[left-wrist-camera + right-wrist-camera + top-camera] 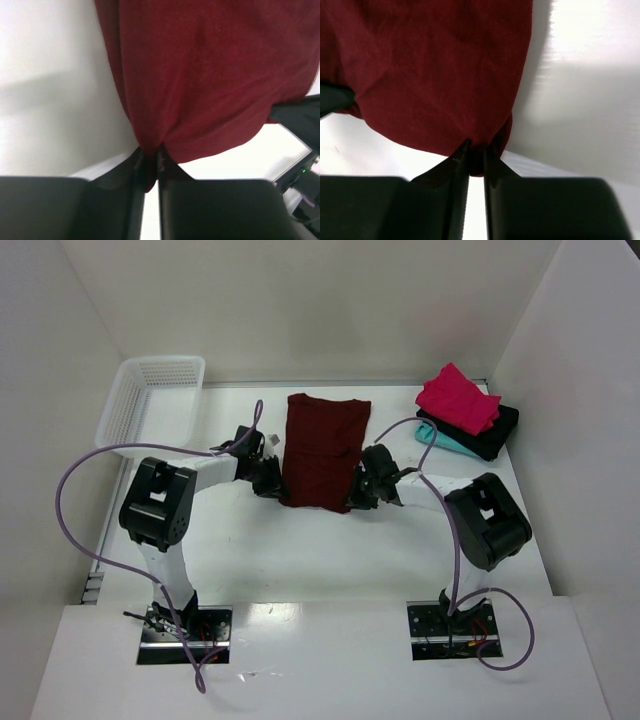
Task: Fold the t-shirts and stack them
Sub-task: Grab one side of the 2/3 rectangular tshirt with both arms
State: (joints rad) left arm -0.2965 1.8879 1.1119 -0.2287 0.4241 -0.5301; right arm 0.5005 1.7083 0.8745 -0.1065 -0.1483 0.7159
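- Table (300,550): white work surface.
- Maroon t-shirt (322,450): long folded strip at table centre.
- Basket (128,405): far left.
- Pink t-shirt (457,398), black t-shirt (492,432), teal t-shirt (447,443): stacked far right.
- Left gripper (151,157): pinching the strip's near-left corner.
- Right gripper (476,150): pinching the near-right corner.

A dark maroon t-shirt (322,450), folded into a long rectangle, spans from the left gripper (151,157) to the right gripper (476,150), one near corner pinched in each. Beyond the right gripper, a folded pink-red t-shirt (458,398) tops a black t-shirt (492,432) and a teal t-shirt (446,441).
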